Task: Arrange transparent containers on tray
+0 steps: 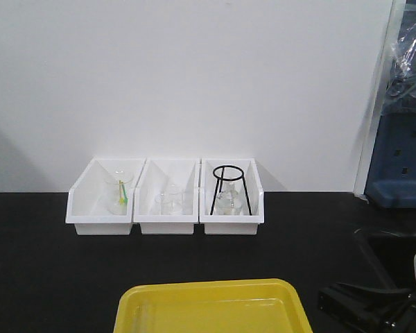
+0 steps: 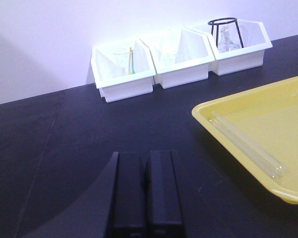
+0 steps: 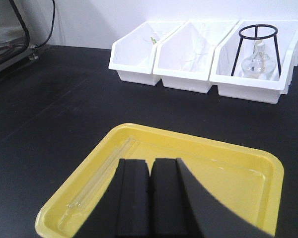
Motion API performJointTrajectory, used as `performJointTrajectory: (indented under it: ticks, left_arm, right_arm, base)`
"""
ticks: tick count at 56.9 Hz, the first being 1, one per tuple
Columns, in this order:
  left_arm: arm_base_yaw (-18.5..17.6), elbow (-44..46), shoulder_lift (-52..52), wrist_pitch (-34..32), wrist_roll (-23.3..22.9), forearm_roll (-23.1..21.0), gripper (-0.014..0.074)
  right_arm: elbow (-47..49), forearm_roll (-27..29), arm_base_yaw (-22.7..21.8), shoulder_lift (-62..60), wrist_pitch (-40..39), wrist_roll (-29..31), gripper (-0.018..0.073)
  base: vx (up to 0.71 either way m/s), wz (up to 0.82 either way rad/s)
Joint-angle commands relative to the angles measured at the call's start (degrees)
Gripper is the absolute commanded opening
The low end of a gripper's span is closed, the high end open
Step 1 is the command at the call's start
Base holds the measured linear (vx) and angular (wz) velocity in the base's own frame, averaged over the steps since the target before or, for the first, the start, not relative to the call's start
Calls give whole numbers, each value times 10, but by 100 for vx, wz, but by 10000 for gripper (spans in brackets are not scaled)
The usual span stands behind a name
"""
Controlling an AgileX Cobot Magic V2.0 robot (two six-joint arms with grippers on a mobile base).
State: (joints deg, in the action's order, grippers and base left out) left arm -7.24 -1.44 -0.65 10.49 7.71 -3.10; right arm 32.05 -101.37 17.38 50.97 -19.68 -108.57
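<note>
Take the yellow tray [image 3: 228,171] as your landmark: it sits on the black counter [image 1: 48,277], nearer you than the three white bins [image 1: 165,201] lined up against the wall.

Your two test tubes [image 2: 248,148] both lie inside the tray, flat on its floor and hard against its left long rim. They are long, slender and clear, so they show mostly as pale streaks against the yellow. They lie side by side and parallel, touching or nearly so. Their open rims point to the near end of the tray, and their far ends reach toward the bins. In the right wrist view you see the same pair [image 3: 102,176] running along the tray's left wall.

Your left claw [image 2: 145,193] hangs over bare counter just left of the tray, its two black fingers pressed together with nothing between them. Your right claw [image 3: 150,198] hovers near the tray's right side, well away from the tubes, fingers likewise together and holding nothing.

Beyond the tray, the left bin holds a clear beaker with a yellow-green stick, the middle bin holds small clear glassware, and the right bin holds a black wire stand [image 1: 229,189] over a round flask.
</note>
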Motion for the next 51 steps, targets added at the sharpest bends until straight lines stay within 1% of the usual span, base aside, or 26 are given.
performJointTrajectory:
  ticks: [1,51]
  left_arm:
    - [1,-23,-13,-47,-5,1,-1]
    - [1,-22,-13,-47,-5,1,-1]
  right_arm:
    - [16,-13,-3,-5,10,5,-13]
    - [16,-12,-3,-5,11,5,-13]
  base:
    - [0,0]
    - [0,0]
